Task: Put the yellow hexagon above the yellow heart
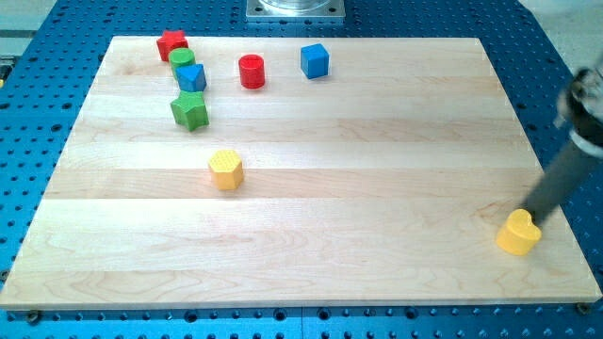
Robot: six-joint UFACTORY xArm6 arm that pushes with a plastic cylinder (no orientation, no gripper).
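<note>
Pale wooden board (pixel 377 141) on a blue perforated table (pixel 47 104), grey metal mount (pixel 295 9) at the view's top edge. No gripper on this rig – just the dark rod coming in from the view's right, so there are no jaws to be spread or pressed together. My tip (pixel 526 216) sits right at the yellow heart (pixel 518 233), at its upper right side, near the board's bottom right corner; actual contact is too close to call. Yellow hexagon (pixel 226 169) is well apart from both, left of centre, alone. Cluster at top left: red star (pixel 171 44), green cylinder (pixel 182 60) just below it, blue block (pixel 191 77) – shape unclear – touching the cylinder, green star (pixel 189 111) lower. Red cylinder (pixel 252 72) and blue cube (pixel 315 60) stand further right, apart.
</note>
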